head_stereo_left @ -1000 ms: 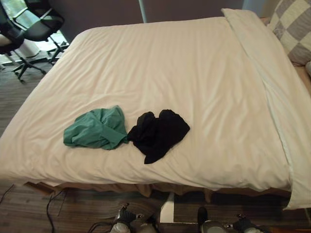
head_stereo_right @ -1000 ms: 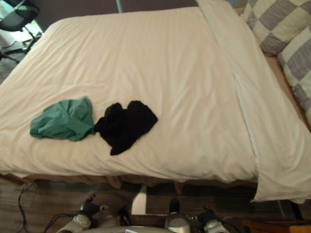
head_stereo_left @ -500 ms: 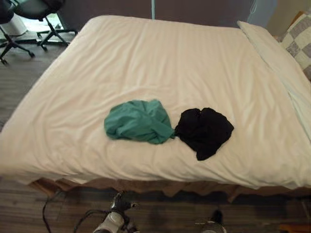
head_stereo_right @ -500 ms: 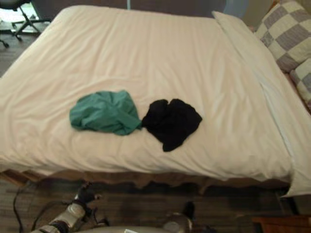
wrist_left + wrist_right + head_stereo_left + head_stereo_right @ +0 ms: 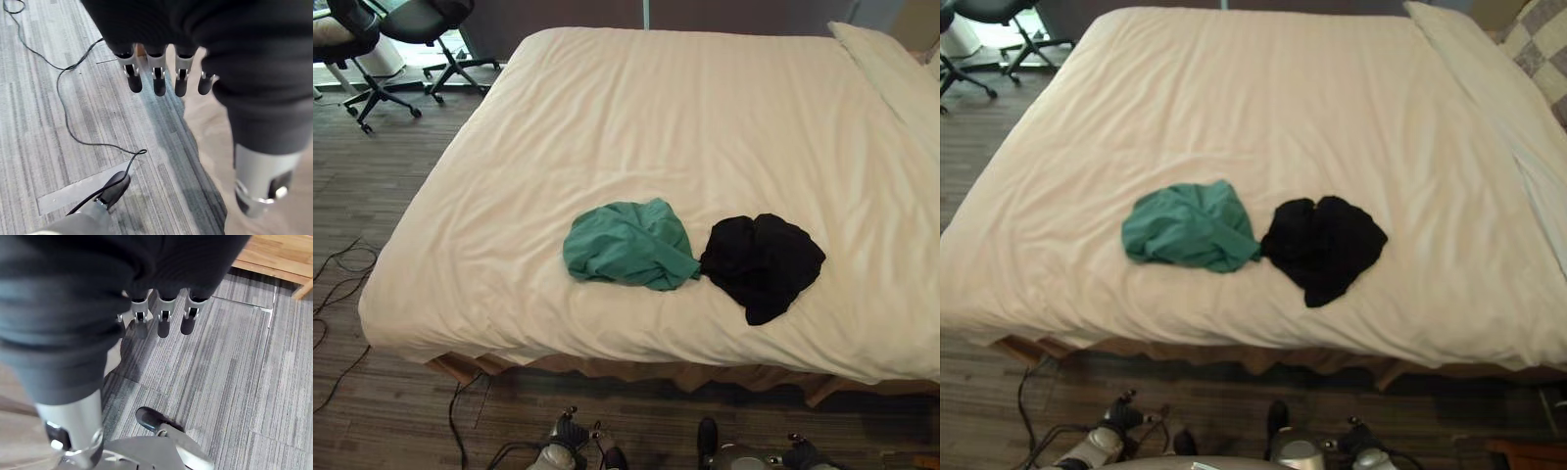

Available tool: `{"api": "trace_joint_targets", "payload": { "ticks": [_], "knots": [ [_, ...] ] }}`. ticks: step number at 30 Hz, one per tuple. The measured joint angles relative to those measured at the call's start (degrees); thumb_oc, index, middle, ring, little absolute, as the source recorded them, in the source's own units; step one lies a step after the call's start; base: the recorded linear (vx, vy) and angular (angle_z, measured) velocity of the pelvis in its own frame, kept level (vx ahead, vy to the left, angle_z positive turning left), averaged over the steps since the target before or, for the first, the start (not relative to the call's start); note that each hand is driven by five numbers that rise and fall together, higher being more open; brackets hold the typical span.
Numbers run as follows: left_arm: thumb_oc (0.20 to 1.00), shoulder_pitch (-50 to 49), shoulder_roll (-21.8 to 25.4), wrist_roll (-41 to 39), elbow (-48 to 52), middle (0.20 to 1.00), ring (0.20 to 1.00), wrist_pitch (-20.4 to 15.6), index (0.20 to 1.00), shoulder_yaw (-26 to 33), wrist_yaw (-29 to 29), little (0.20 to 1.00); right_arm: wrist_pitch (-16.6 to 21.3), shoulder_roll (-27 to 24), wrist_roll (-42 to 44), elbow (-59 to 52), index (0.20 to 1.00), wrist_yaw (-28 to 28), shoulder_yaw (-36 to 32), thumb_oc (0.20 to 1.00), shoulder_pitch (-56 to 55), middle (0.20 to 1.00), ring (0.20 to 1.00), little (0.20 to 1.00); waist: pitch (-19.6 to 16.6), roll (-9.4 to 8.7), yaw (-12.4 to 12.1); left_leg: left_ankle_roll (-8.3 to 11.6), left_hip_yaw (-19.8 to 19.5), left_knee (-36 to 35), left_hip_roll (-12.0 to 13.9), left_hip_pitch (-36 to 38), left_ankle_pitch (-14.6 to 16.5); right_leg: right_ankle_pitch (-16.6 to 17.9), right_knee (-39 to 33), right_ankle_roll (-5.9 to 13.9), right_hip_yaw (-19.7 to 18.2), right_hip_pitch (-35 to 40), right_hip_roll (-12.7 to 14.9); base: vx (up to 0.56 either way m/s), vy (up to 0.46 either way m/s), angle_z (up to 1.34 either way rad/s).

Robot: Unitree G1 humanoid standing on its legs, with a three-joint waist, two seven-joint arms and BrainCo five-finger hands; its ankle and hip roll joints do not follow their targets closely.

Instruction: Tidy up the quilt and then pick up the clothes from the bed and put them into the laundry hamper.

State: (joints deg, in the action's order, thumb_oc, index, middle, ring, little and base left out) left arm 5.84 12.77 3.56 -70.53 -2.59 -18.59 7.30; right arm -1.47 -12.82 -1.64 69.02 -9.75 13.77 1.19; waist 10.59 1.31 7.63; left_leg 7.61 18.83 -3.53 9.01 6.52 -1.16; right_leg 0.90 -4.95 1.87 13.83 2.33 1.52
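Note:
The cream quilt (image 5: 705, 127) lies spread flat over the bed, with a few soft creases. A crumpled green garment (image 5: 630, 246) rests near the bed's front edge. A crumpled black garment (image 5: 763, 264) touches it on the right side. My left hand (image 5: 155, 81) hangs low beside the bed's edge over the grey floor, fingers straight and holding nothing. My right hand (image 5: 164, 319) hangs the same way over the floor, fingers straight and empty. Both hands are below and in front of the bed, well apart from the clothes.
Black office chairs (image 5: 406, 29) stand on the wood floor beyond the bed's far left corner. A checked pillow (image 5: 1545, 49) and the quilt's turned-back edge (image 5: 1518, 117) are at the bed's right end. Wooden furniture (image 5: 279, 254) stands near my right side.
The whole picture has shifted, so the camera has turned to the left; the clothes now sit further right in view. They lie as before on the quilt, and both hands still hang low.

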Motion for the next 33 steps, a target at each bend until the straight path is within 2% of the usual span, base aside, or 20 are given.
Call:
{"api": "trace_joint_targets", "payload": {
  "ticks": [1,2,3,4,5,6,7,8,9,10,12,13,14,16,19,23,26,28,30,33],
  "knots": [
    [1.0,0.23,0.33,-0.01,-0.51,1.0,1.0,-0.02,1.0,0.36,-0.01,1.0,-0.01,0.32,0.07,0.02,1.0,-0.05,-0.13,1.0,0.74,1.0,1.0,1.0,0.44,-0.65,-0.01,2.4,-0.03,3.74,0.0,-1.36,0.8,-0.49,0.43,-0.75,-0.07,0.12,0.47,0.07,-0.067,-0.38],
    [1.0,0.51,0.76,-0.03,-0.91,1.0,1.0,-0.04,1.0,1.22,0.06,1.0,-0.07,0.88,0.09,0.63,1.0,0.01,-0.23,1.0,1.44,1.0,1.0,1.0,1.25,-2.39,0.0,4.95,-0.06,10.74,0.17,-3.71,1.48,-0.82,1.57,-1.17,-0.52,-0.08,1.41,0.01,-0.04,-0.43],
    [1.0,0.58,0.96,-0.04,-1.7,1.0,1.0,0.12,1.0,1.93,0.12,1.0,-0.14,1.17,0.07,1.61,1.0,0.01,0.11,1.0,2.39,1.0,1.0,1.0,1.58,-3.3,-0.38,5.84,-0.22,19.75,0.36,-7.7,0.56,-1.13,1.97,-1.27,-1.04,0.04,2.69,0.01,-0.038,-0.53],
    [1.0,0.72,1.1,-0.04,-1.81,1.0,1.0,0.12,1.0,2.52,0.29,1.0,-0.13,0.73,0.1,2.16,1.0,-0.02,0.12,1.0,2.75,1.0,1.0,1.0,2.22,-3.99,-0.74,5.95,-1.76,27.41,1.48,-10.71,0.43,-1.58,3.23,-2.22,-1.71,-0.25,3.22,0.06,0.051,-0.44],
    [1.0,1.29,0.87,0.03,-1.8,1.0,1.0,0.14,1.0,2.17,0.43,1.0,-0.03,0.18,0.11,2.91,1.0,-0.09,0.12,1.0,3.56,1.0,1.0,1.0,3.17,-4.05,-1.01,7.03,-5.03,35.93,2.01,-15.41,-2.66,-1.48,2.71,-2.52,-2.69,0.53,3.78,0.08,0.146,-0.44],
    [1.0,1.82,1.49,-0.03,-1.19,1.0,1.0,0.05,1.0,2.2,1.05,1.0,-0.21,-0.32,0.17,3.49,1.0,-0.22,0.28,1.0,3.39,1.0,1.0,1.0,3.25,-5.21,-1.58,6.06,-5.36,34.15,2.09,-16.64,-1.25,-0.69,0.49,-1.45,-3.83,1.52,4.74,0.14,0.241,-0.49],
    [1.0,1.68,1.39,-0.07,-1.19,1.0,1.0,0.04,1.0,2.36,1.57,1.0,-0.3,-0.58,0.26,3.99,1.0,-0.33,0.29,1.0,3.6,1.0,1.0,1.0,3.23,-4.83,-1.77,4.46,-4.65,28.08,2.01,-15.31,0.19,-0.19,-0.06,-1.04,-5.02,1.65,4.6,0.17,0.268,-0.64],
    [1.0,1.22,1.04,-0.06,-0.9,1.0,1.0,0.15,1.0,2.63,1.98,1.0,-0.26,-1.66,0.52,3.9,1.0,-0.38,0.25,1.0,3.83,1.0,1.0,1.0,3.25,-3.32,-1.24,3.21,-3.97,19.1,2.32,-13.23,0.23,0.08,-0.11,-1.41,-6.26,1.55,3.76,0.24,0.263,-0.58],
    [1.0,0.9,0.74,-0.01,-0.84,1.0,1.0,0.17,1.0,2.64,2.04,1.0,-0.18,-2.15,0.5,3.65,1.0,-0.29,0.31,1.0,4.44,1.0,1.0,1.0,3.25,-2.77,-1.32,2.28,-4.46,11.94,2.18,-11.78,-0.21,0.17,-0.09,-1.15,-7.38,1.58,3.56,0.24,0.24,-0.65],
    [1.0,1.15,0.63,0.03,-0.78,1.0,1.0,0.15,1.0,2.14,2.08,1.0,-0.05,-2.55,0.72,3.94,1.0,-0.3,0.0,1.0,3.57,1.0,1.0,1.0,3.23,-2.67,-1.27,0.7,-4.5,3.01,1.58,-9.46,-2.68,0.34,-0.14,-1.24,-8.11,1.85,3.41,0.16,0.149,-0.44],
    [1.0,1.52,0.61,0.04,-0.78,1.0,1.0,0.51,1.0,2.2,2.13,1.0,-0.15,-2.69,1.9,3.73,1.0,-0.45,-0.11,1.0,2.56,1.0,1.0,1.0,2.47,-1.51,-0.76,-1.13,-3.94,-1.46,1.75,-7.7,-4.23,-0.1,-0.15,-0.47,-7.9,2.37,2.35,0.11,0.143,-0.28],
    [1.0,1.18,0.45,0.04,-0.78,1.0,1.0,0.54,1.0,2.2,2.2,1.0,-0.25,-2.81,2.03,3.7,1.0,-0.52,-0.2,1.0,2.25,1.0,1.0,1.0,2.36,-1.24,-0.37,-1.6,-3.74,-1.49,1.82,-6.66,-4.44,-0.26,-0.14,-0.16,-8.05,2.95,1.89,0.12,0.134,-0.22],
    [1.0,0.84,0.56,0.05,-0.98,1.0,1.0,0.62,1.0,2.2,2.23,1.0,-0.27,-1.97,2.31,3.63,1.0,-0.84,-1.49,1.0,1.9,1.0,1.0,1.0,1.82,-1.93,0.16,-1.91,-3.73,-1.64,1.33,-5.19,-4.38,-0.62,-0.12,0.96,-8.37,3.81,2.08,0.08,0.047,-0.16],
    [1.0,0.44,1.37,0.05,-1.02,1.0,1.0,0.75,1.0,2.27,2.25,1.0,-0.25,0.23,2.43,3.56,1.0,-0.91,-1.84,1.0,-0.74,1.0,1.0,1.0,0.34,-4.25,0.02,-3.16,-2.82,-1.36,-0.72,-4.66,-3.78,-0.21,-0.12,1.55,-7.1,3.88,4.46,0.11,0.051,-0.16],
    [1.0,0.12,2.08,0.05,-1.96,1.0,1.0,1.33,1.0,3.39,2.26,1.0,-0.27,1.95,3.28,3.78,1.0,-0.95,-1.88,1.0,-2.38,1.0,1.0,1.0,-0.78,-5.96,0.04,-4.42,-2.53,-1.31,-2.54,-3.68,-3.09,0.57,-0.12,2.69,-4.92,4.89,6.4,0.09,0.014,0.01],
    [1.0,-2.12,3.02,-0.08,-2.44,1.0,1.0,1.95,1.0,5.68,3.19,1.0,-0.25,1.95,4.47,3.9,1.0,-1.51,-2.27,1.0,-2.46,1.0,1.0,1.0,-2.11,-5.23,-0.11,-5.23,-2.37,-1.33,-3.27,-3.25,-2.51,0.93,-0.11,3.31,-4.51,5.15,6.69,0.05,-0.012,-0.01],
    [1.0,-4.7,2.5,-0.82,-2.66,1.0,1.0,2.0,1.0,9.52,4.14,1.0,-0.13,0.52,5.04,3.49,1.0,-1.67,-4.5,1.0,-2.5,1.0,1.0,1.0,-3.12,-3.38,-0.4,-5.16,-2.37,-1.36,-3.05,-3.4,-2.46,0.92,-0.11,3.32,-4.54,5.07,6.4,0.02,-0.017,-0.02],
    [1.0,-7.58,3.23,-1.28,-2.29,1.0,1.0,1.71,1.0,13.71,4.56,1.0,0.13,-3.25,7.01,-1.47,1.0,-1.97,-7.94,1.0,-3.94,1.0,1.0,1.0,-3.9,-2.18,-0.27,-4.13,-1.95,-1.68,-2.57,-3.45,-1.82,0.59,-0.13,3.73,-4.91,4.63,6.19,0.0,-0.006,-0.11],
    [1.0,-9.55,4.84,-2.83,-2.18,1.0,1.0,2.09,1.0,15.92,5.43,1.0,0.56,-6.7,7.37,-6.35,1.0,-2.64,-10.2,1.0,-4.85,1.0,1.0,1.0,-4.1,-2.36,-0.29,-3.19,-1.79,-1.7,-2.42,-3.71,-1.83,-0.67,-0.13,4.11,-4.98,4.39,6.02,0.01,0.002,-0.06],
    [1.0,-11.65,8.17,-4.96,1.26,1.0,1.0,1.72,1.0,21.33,6.57,1.0,1.75,-11.87,7.24,-17.88,1.0,-3.93,-14.37,1.0,-9.26,1.0,1.0,1.0,-4.36,-2.41,-0.22,-2.97,-1.89,-1.7,-1.87,-5.21,-2.41,-0.64,-0.14,4.11,-4.94,3.12,5.78,0.0,0.0,0.0]
  ]
}}
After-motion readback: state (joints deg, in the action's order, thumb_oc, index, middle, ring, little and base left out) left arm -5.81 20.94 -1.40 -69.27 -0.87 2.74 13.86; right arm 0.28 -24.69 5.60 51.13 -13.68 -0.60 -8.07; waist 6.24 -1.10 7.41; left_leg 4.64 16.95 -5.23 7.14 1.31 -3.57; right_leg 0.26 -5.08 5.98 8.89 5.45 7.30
